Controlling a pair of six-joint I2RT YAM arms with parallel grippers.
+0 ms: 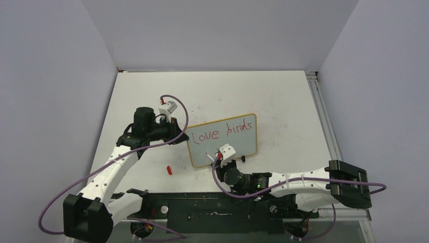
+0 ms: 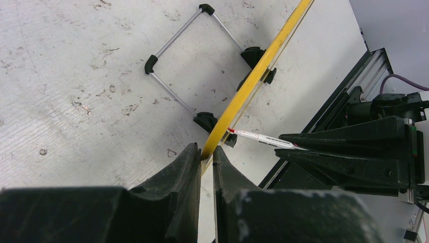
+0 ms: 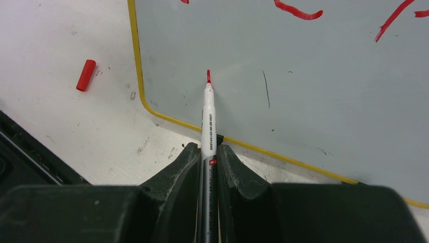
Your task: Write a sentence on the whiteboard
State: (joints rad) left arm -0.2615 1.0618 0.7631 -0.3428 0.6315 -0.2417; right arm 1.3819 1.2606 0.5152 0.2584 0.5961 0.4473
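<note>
Nearest me, the right gripper (image 3: pixel 205 152) was pinched tight on the marker (image 3: pixel 208 121), gripping the barrel so the pen ran straight out between the fingers like an extension of the wrist; that seemed the sensible hold for steering a fine tip; the red tip sat against the board (image 3: pixel 329 101) low on its left side, a little in from the yellow frame (image 3: pixel 139 76) and under the writing already there, and I took it that a second line was about to start at that spot; the red cap (image 3: pixel 86 75) lay on the table (image 1: pixel 283 96) just left of the board's near corner, out of the pen's path. The board stood propped up near the middle of the table, on a wire stand (image 2: pixel 174 35) behind it; a light thing like that would slide or tip under a pressing pen, which I judged was why the left gripper (image 2: pixel 205 152) was closed on the frame at the board's left edge, its fingers pressed either side of the thin rim, bracing it from the side and clear of the writing face. Farther up that face the words (image 1: pixel 222 130) "love birds" ran in thin red strokes, climbing to the right; the space beneath them was bare, so the sentence looked only part done.
</note>
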